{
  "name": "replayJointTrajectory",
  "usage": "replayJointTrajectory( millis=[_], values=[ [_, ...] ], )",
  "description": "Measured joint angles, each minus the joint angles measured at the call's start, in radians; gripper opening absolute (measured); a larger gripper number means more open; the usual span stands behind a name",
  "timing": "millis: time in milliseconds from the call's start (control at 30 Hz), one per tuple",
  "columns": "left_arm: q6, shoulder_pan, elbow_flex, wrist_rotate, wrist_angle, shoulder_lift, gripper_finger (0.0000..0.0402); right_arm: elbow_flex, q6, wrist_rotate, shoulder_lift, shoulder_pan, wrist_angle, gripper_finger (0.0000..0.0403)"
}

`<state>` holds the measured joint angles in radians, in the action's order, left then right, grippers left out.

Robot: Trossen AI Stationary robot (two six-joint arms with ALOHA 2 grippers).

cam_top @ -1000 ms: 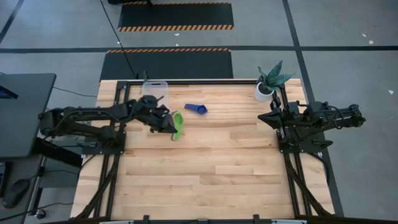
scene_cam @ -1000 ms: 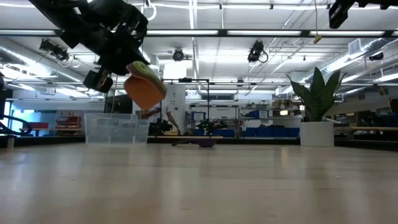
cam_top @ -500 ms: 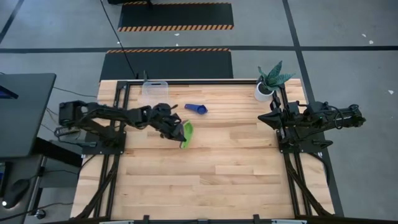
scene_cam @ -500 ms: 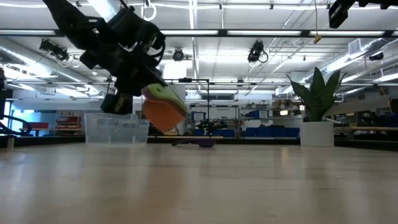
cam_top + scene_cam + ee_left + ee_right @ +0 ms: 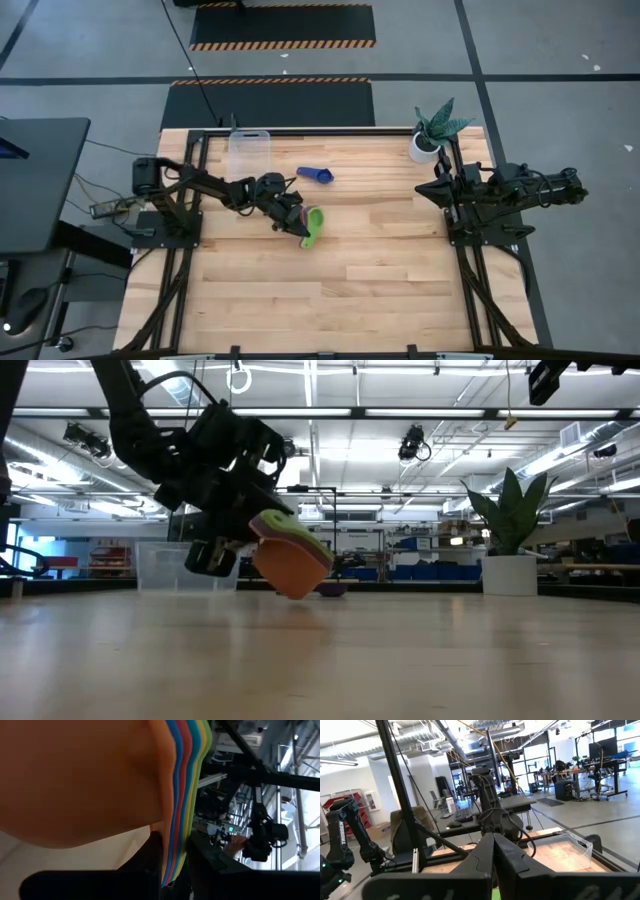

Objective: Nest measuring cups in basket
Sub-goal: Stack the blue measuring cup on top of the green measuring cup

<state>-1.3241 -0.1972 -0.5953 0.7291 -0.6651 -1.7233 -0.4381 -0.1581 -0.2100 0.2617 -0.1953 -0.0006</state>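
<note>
Left gripper is clamped on the handles of a nested stack of measuring cups and holds it low over the wooden table, near the middle. From above the green top cup of the stack and purplish edges under it can be seen. In the low view the stack is tilted, with the orange cup outside and a green and a purple rim above it; whether its lowest edge touches the table I cannot tell. In the left wrist view the orange cup fills the upper left of the picture and is cut off, and only thin coloured edges of the other cups show, blue, red, teal, yellow and green.

One blue measuring cup lies alone on the table, to the right of the basket. The basket stands at the far edge, well apart from the stack; it is clear plastic and its walls are hard to make out from above.

Right gripper waits by the table's right edge, close to a potted plant, with its fingers pressed together and nothing between them.
</note>
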Motion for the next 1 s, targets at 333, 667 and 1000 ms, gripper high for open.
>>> replayJointTrajectory(
  millis=[333, 667, 1000],
  values=[
    [0.008, 0.022, -0.003, 0.016, -0.008, -0.049, 0.0062, 0.0, 0.001, 0.0, 0.0, 0.0, 0.0, 0.0016],
    [-0.035, 0.022, 0.0, -0.015, 0.025, -0.053, 0.0108, 0.0, -0.004, 0.0, 0.0, 0.0, 0.0, 0.0016],
    [-0.038, 0.021, 0.002, 0.06, 0.054, -0.053, 0.0127, 0.0, -0.007, 0.0, 0.0, 0.0, 0.016, 0.0016]
  ],
)
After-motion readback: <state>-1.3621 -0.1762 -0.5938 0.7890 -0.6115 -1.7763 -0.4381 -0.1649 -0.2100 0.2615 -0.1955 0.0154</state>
